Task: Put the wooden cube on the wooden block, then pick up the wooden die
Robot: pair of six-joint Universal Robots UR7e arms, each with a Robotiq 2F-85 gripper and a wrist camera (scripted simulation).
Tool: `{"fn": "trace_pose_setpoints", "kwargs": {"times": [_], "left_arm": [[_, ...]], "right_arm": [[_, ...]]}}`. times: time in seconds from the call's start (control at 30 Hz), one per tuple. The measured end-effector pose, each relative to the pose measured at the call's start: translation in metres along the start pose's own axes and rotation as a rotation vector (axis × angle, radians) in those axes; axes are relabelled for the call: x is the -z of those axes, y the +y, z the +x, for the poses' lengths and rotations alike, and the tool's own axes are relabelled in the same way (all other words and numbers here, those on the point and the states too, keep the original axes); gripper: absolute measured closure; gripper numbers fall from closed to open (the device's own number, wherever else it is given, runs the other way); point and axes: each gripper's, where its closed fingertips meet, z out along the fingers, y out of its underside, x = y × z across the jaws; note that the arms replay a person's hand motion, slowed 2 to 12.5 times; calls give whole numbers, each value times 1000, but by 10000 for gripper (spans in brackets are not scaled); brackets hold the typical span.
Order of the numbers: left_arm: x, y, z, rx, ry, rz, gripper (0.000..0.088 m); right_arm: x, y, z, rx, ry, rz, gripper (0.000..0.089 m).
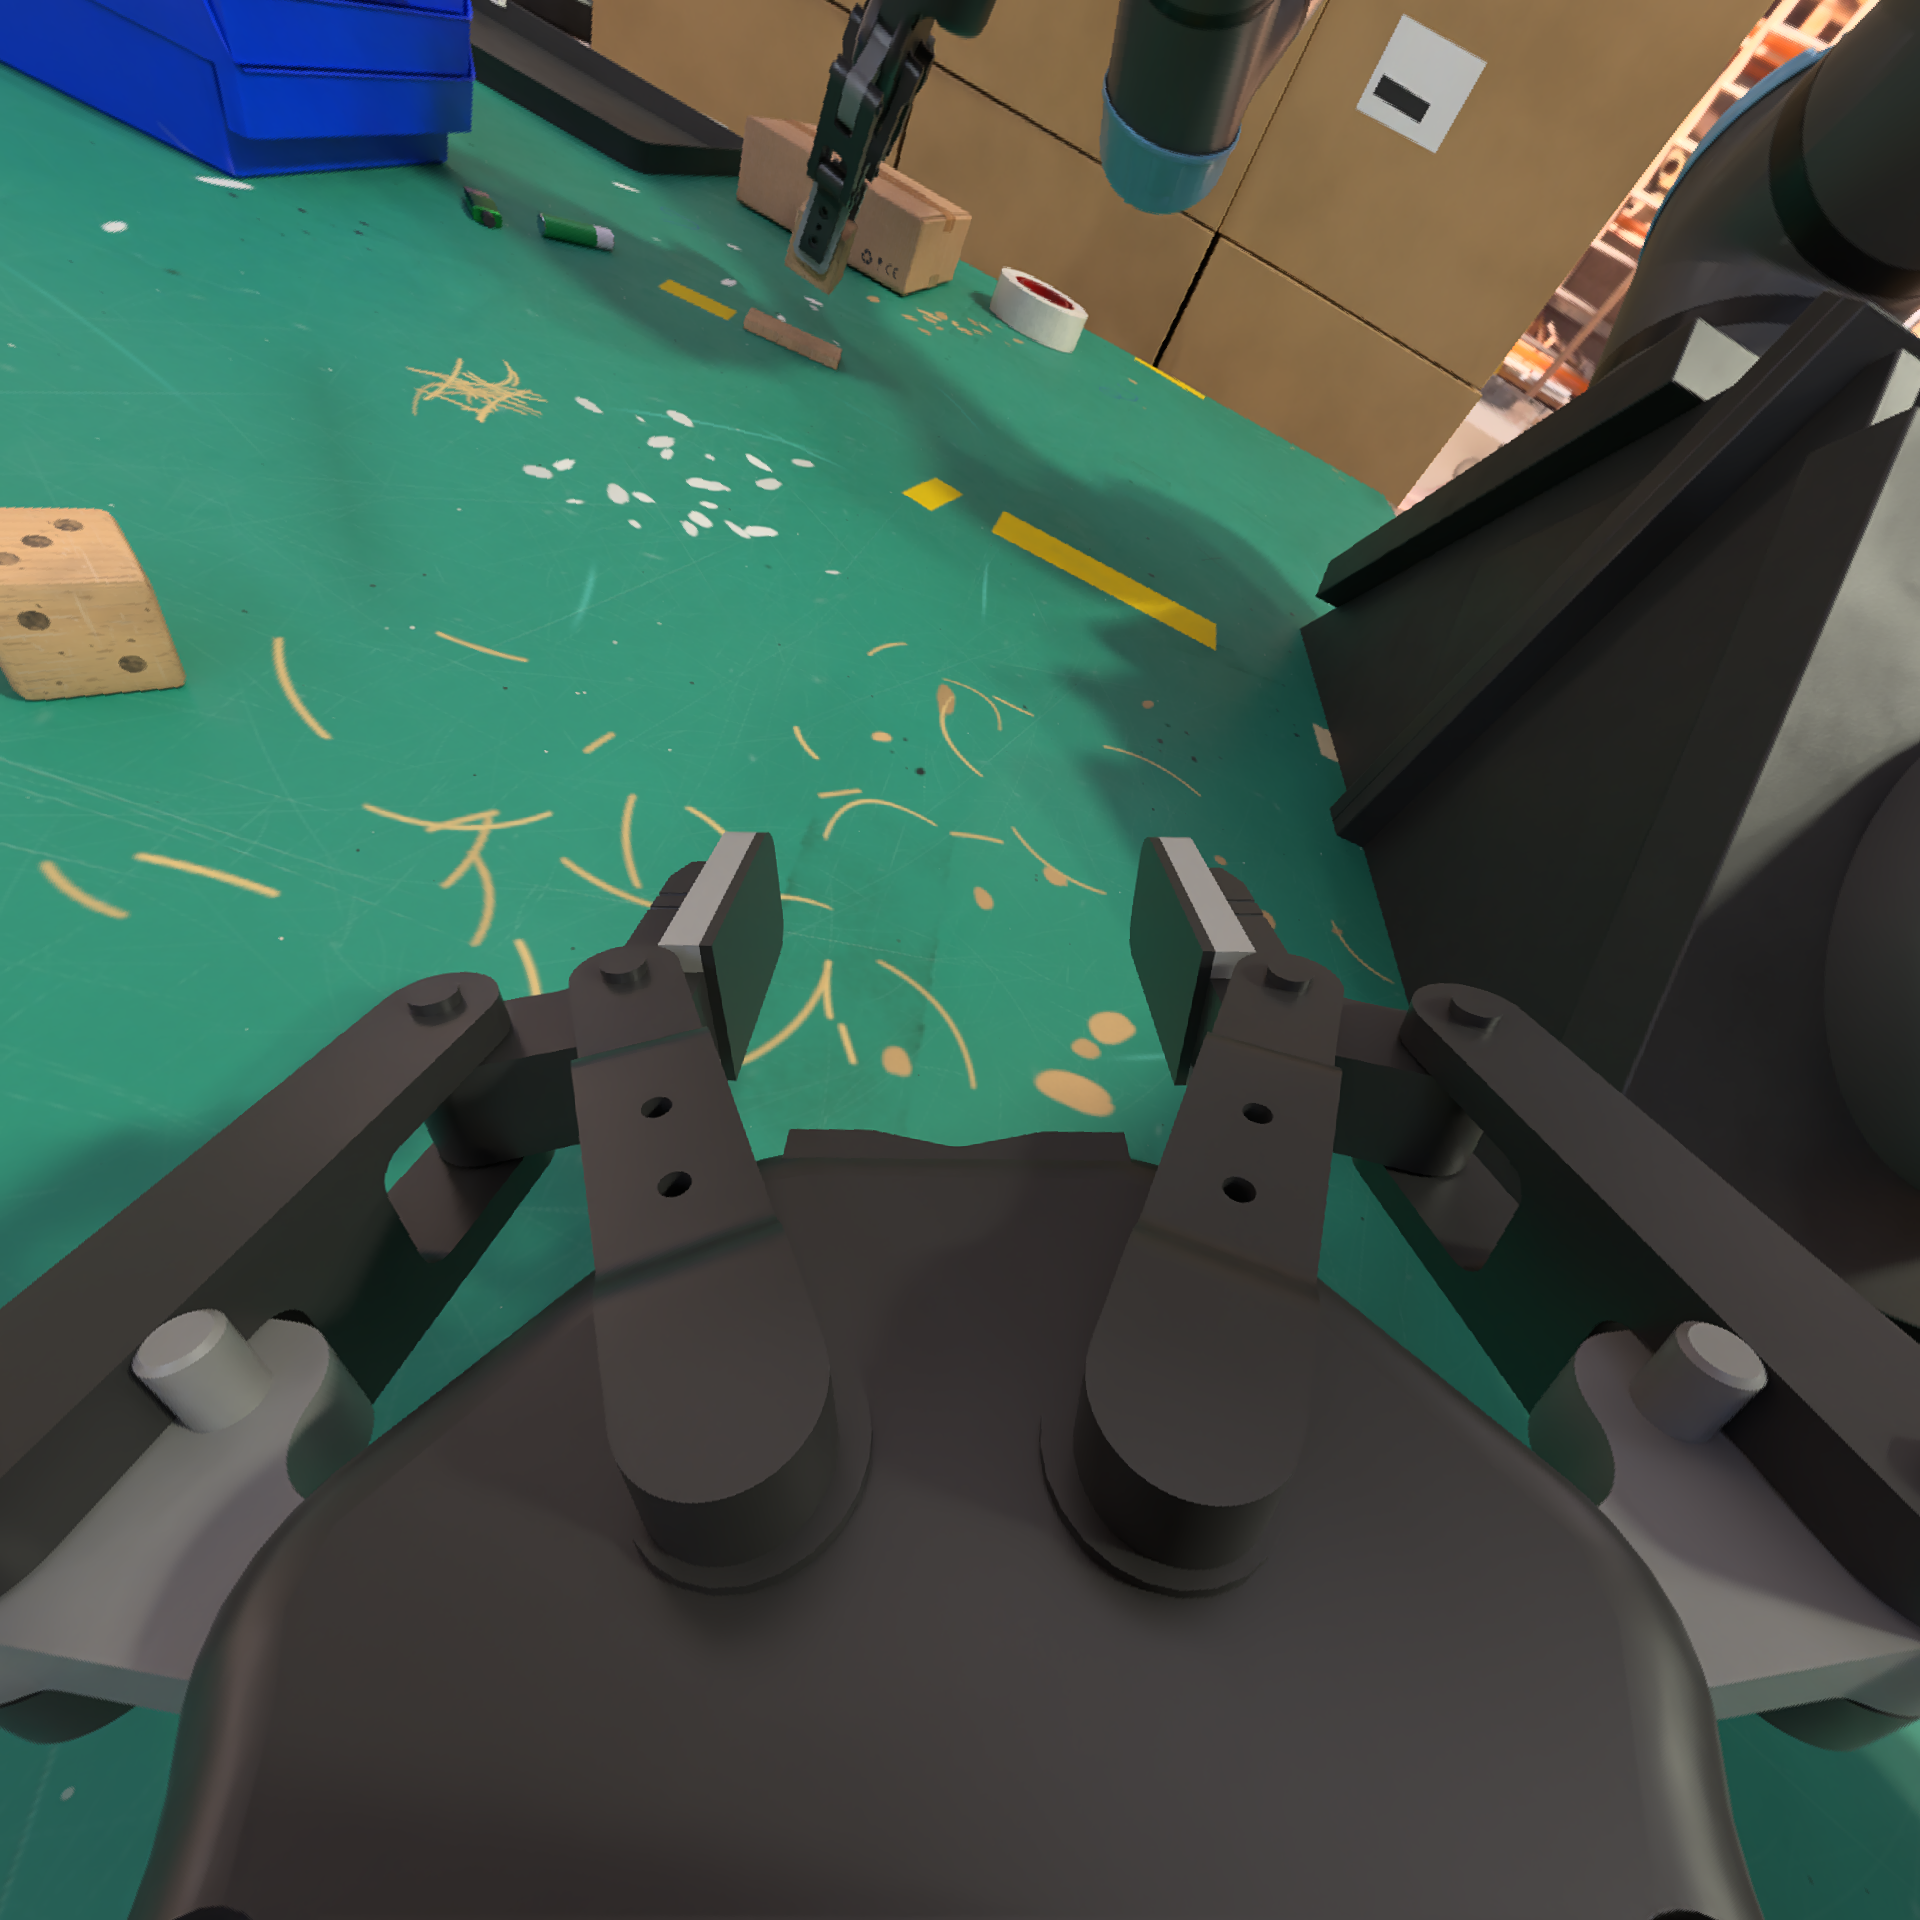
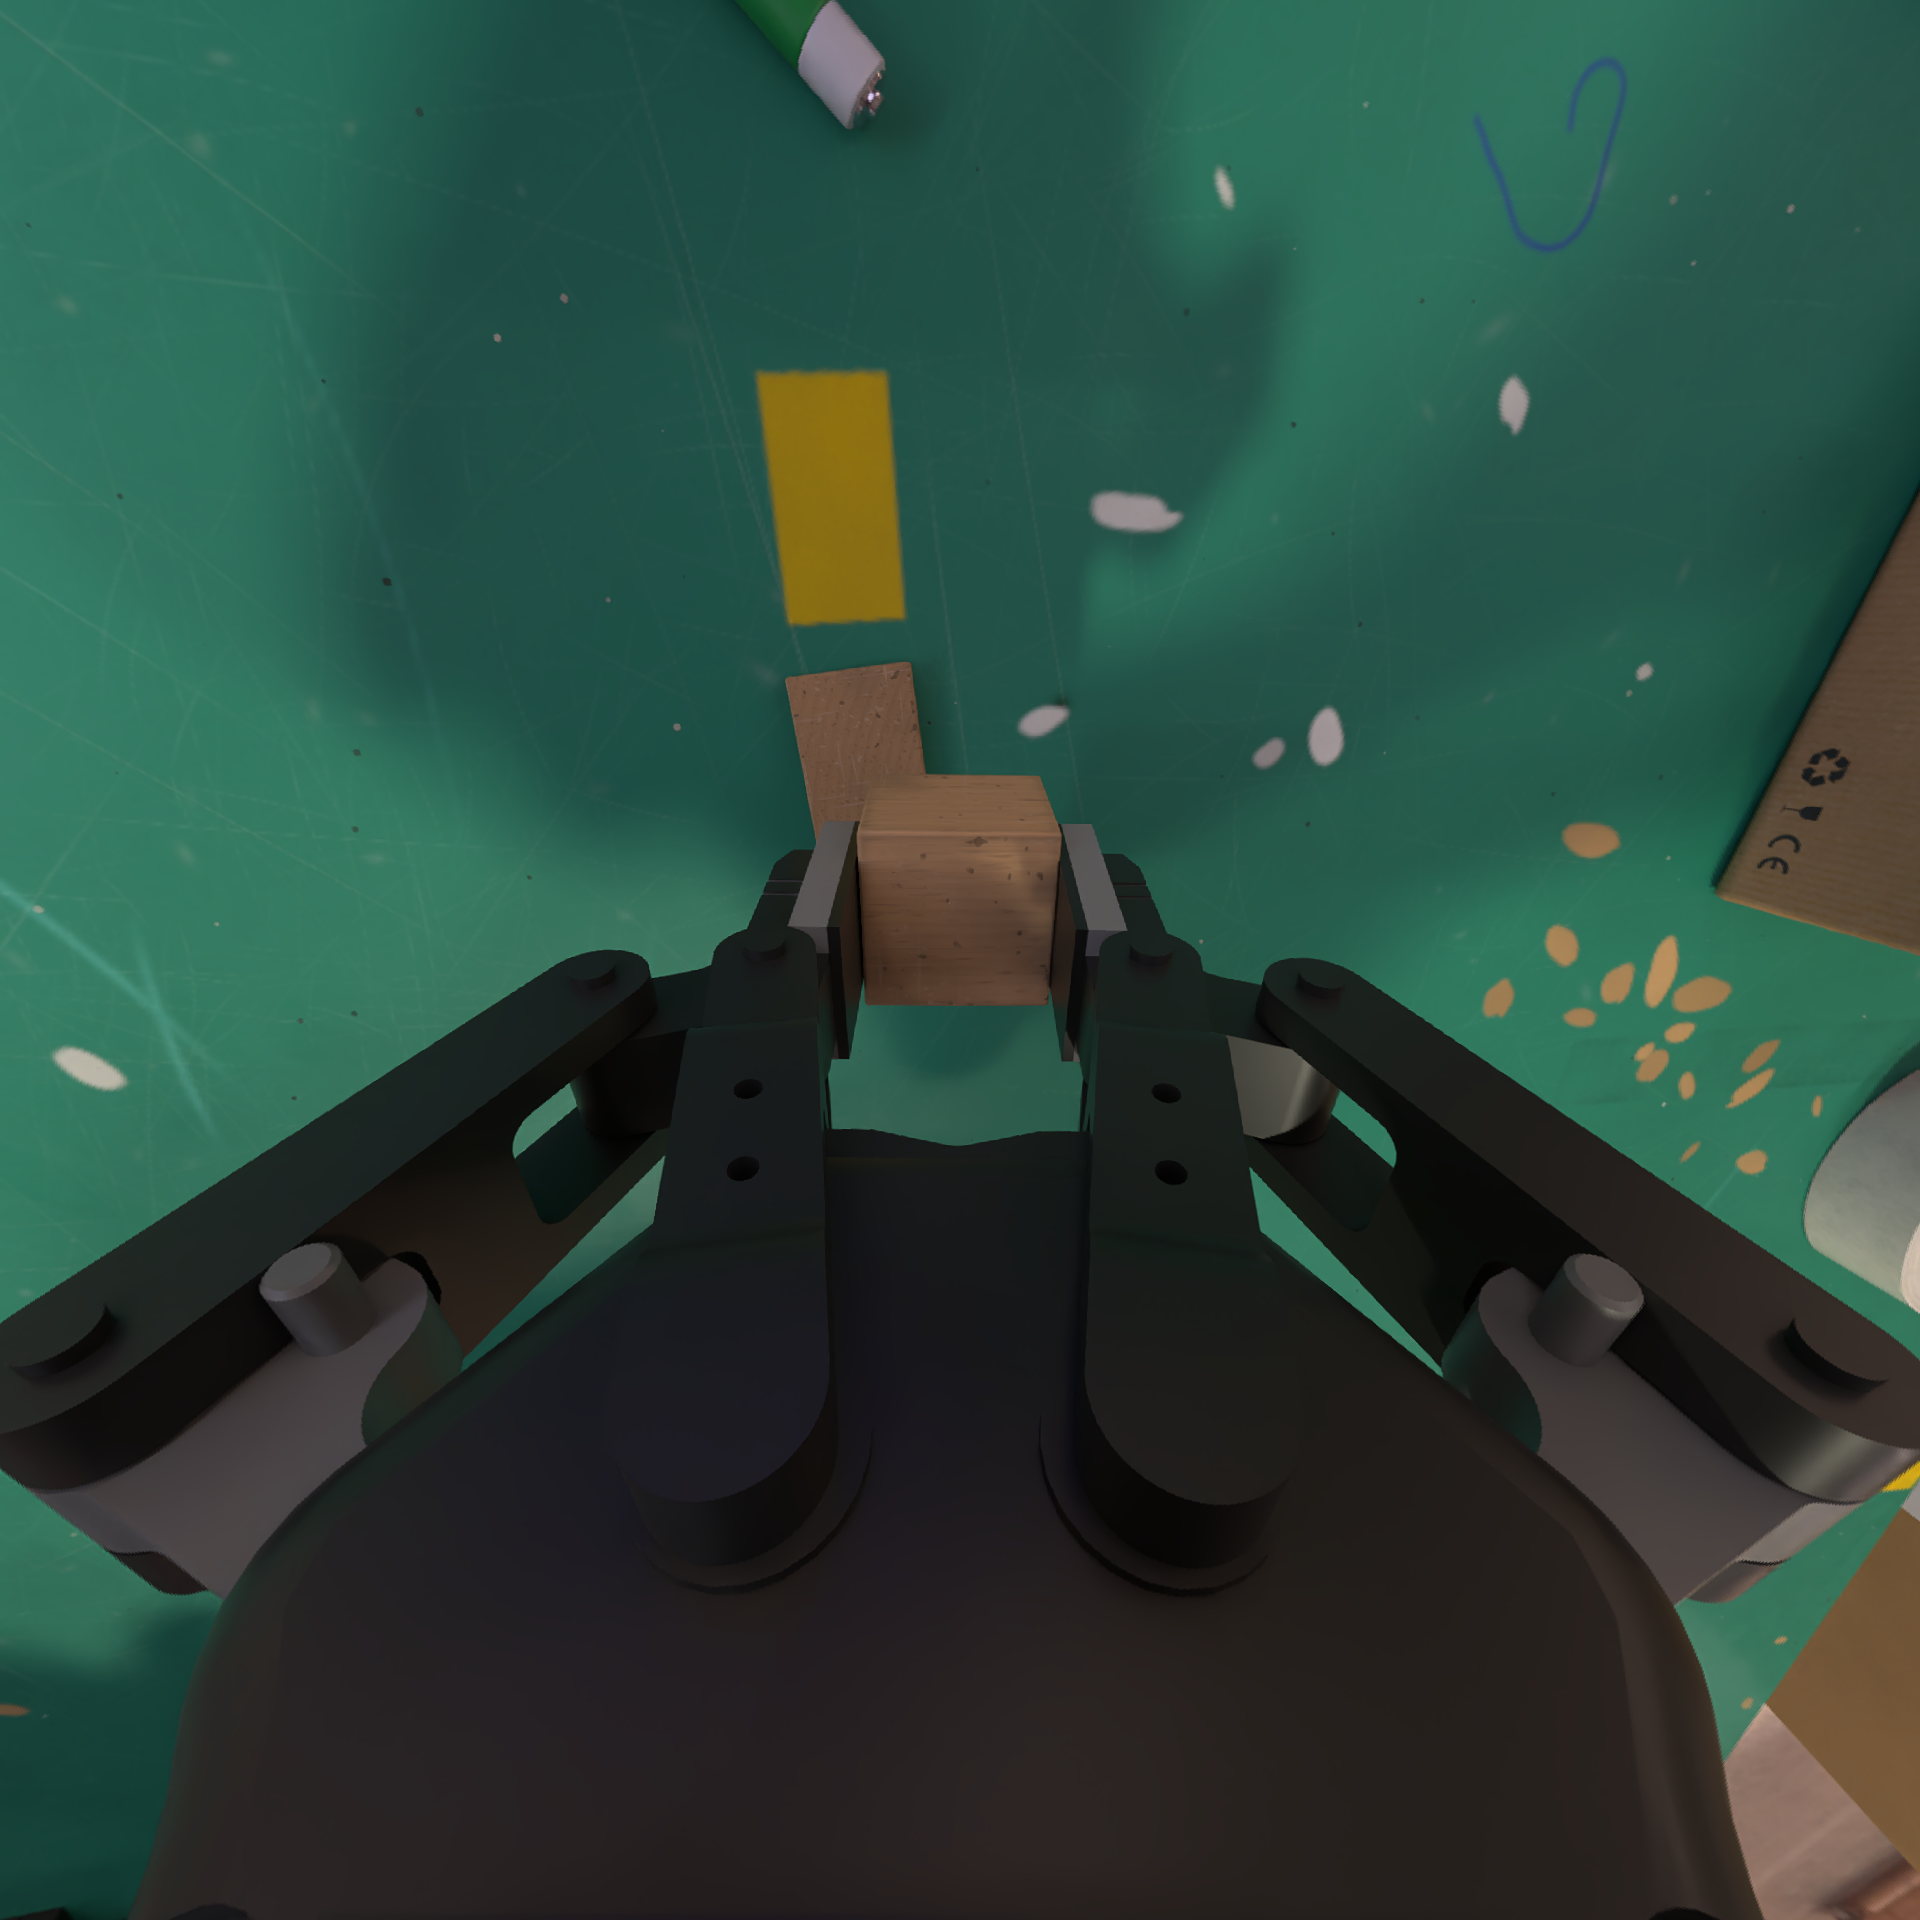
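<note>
1. Right gripper: the fingers are clenched on the wooden cube, one pad against each of two opposite faces. In the left wrist view the same gripper hangs above the tabletop with the cube between its fingertips, clear of the surface.
2. Wooden block: a flat, thin piece lying on the green tabletop. In the right wrist view the cube overlaps its near end; the cube is not set on it. In the left wrist view the block lies just below and beside the right gripper.
3. Left gripper: the fingers are released and spread apart, with bare tabletop between them.
4. Wooden die: it rests on the tabletop at the left edge of the left wrist view, well apart from both grippers.
5. Surroundings: a strip of yellow tape lies just beyond the block. A green marker, a small cardboard box, a tape roll and a blue bin sit farther off.
</note>
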Motion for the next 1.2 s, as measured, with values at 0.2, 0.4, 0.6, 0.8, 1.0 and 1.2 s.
{"fn": "trace_pose_setpoints", "kwargs": {"times": [0.2, 0.4, 0.6, 0.8, 1.0, 1.2], "left_arm": [[-2, -1, -2, 7, -6, 16, 279], [-5, -2, -5, 27, -4, 27, 281], [-9, -3, -5, 46, 10, 30, 282], [-12, -4, -5, 45, 18, 29, 281], [-15, -6, -5, 36, 23, 24, 280], [-17, -7, -4, 31, 29, 18, 279]], "right_arm": [[-11, -1, -3, 22, -1, -15, 590], [-19, 0, -3, 33, 4, -36, 590], [-26, 1, -8, 52, -36, -44, 590], [-28, 2, -12, 99, -57, -43, 593], [-23, -1, -16, 144, -49, -18, 559], [-5, -12, -16, 167, -22, 43, 486]]}}
